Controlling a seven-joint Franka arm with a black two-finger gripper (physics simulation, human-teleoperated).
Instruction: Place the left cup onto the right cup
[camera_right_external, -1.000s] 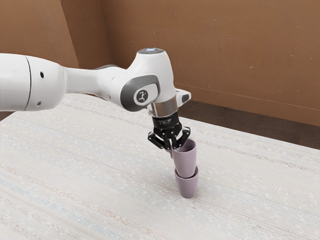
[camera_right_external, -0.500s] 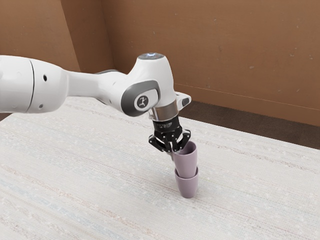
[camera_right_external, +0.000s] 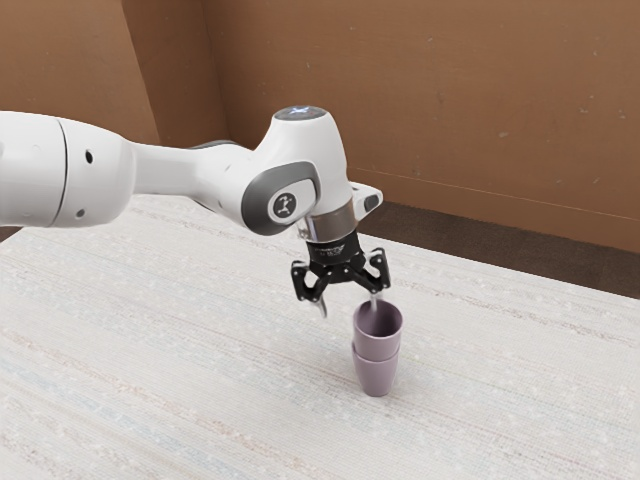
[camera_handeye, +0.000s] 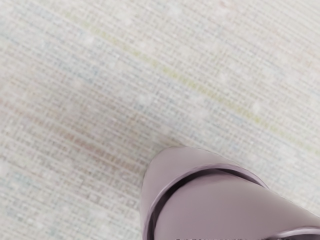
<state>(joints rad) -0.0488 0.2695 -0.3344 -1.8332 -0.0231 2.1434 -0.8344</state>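
Observation:
Two mauve cups stand nested on the table. The upper cup (camera_right_external: 378, 325) sits upright inside the lower cup (camera_right_external: 375, 370). My black gripper (camera_right_external: 345, 297) hangs just above and to the exterior view's left of the upper cup's rim, fingers spread open, one fingertip (camera_right_external: 376, 296) close over the rim, nothing between them. In the wrist view the stacked cups (camera_handeye: 220, 200) loom right under the hand, the inner cup's rim showing inside the outer one.
The pale woven tabletop (camera_right_external: 150, 380) stretches wide on all sides of the cups. Brown walls (camera_right_external: 480, 90) stand behind the table's far edge. My white arm (camera_right_external: 150, 180) reaches in from the exterior view's left.
My fingers have opened and let go of the upper cup. The cup has dropped deeper into the lower one and now stands upright instead of tilted. My hand stayed at about the same height.

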